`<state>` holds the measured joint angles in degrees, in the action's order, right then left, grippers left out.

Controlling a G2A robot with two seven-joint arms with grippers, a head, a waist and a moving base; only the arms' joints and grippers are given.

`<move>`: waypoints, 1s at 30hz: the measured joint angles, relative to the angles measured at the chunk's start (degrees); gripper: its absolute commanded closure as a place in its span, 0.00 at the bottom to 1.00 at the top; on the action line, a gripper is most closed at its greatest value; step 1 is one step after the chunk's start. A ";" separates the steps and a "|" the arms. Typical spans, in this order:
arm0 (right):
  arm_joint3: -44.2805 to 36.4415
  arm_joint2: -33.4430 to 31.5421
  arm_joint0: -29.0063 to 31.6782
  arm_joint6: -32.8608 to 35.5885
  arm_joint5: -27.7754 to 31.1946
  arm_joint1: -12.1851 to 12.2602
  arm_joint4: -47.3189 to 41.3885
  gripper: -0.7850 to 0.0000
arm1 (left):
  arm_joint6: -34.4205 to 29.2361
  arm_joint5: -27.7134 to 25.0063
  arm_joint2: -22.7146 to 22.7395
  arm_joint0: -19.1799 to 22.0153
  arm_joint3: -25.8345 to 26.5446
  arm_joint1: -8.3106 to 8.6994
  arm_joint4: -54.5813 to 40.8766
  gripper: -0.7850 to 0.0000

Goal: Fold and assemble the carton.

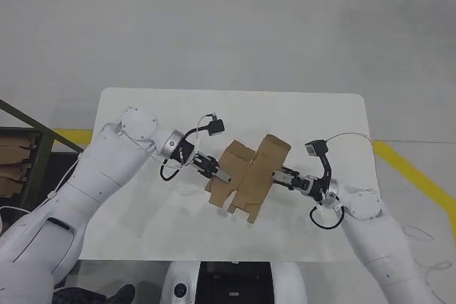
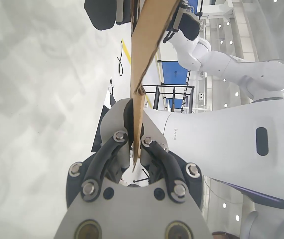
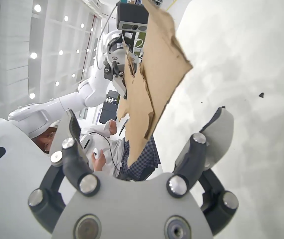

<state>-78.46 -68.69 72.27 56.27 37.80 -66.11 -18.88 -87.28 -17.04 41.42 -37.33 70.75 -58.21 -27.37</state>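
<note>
Carton (image 1: 247,175) – brown corrugated board, mostly flat, with notched flaps and ragged, creased edges; seen edge-on from the left wrist it bends slightly along one fold. It sits over the middle of the white table (image 1: 311,121), between both arms. Left gripper (image 2: 134,130) is clamped on one edge. Right gripper (image 3: 145,118) – fingers spread wide, straddling the opposite edge without gripping it.

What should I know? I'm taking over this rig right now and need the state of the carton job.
Left gripper: fingers shut on one edge of the carton.
Right gripper: fingers open on either side of the opposite edge, not gripping.
Carton: flat cardboard, held over the table.
Done: carton picked up.
Left: close the right fingers, open it into a box, fold the flaps.
</note>
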 measured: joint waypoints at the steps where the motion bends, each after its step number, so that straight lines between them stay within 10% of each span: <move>1: 0.36 0.22 -0.16 0.03 -0.10 -0.03 -0.32 0.64 | -0.02 0.03 -0.54 0.29 0.06 0.13 -0.34 1.00; 6: 2.31 1.07 -1.20 0.66 -0.26 -0.11 -1.63 1.00 | 0.21 -0.21 -3.21 1.65 0.26 0.89 -2.23 1.00; 14: 3.48 1.91 -2.14 0.67 -0.39 -0.12 -1.51 1.00 | 1.40 -1.41 -6.65 3.43 0.29 1.90 -4.21 1.00; 17: 3.54 2.05 -2.08 0.49 -0.71 -0.12 -2.69 1.00 | 2.53 -2.56 -7.36 3.83 0.67 2.25 -5.76 0.00; 30: 2.24 -2.54 0.63 -2.97 -5.84 0.57 -13.16 1.00 | 12.19 -12.23 -3.68 2.37 -1.55 4.62 -11.64 0.00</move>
<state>-76.22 -71.23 72.90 53.30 31.96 -65.54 -32.04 -75.09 -29.27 37.74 -34.96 69.20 -53.60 -39.01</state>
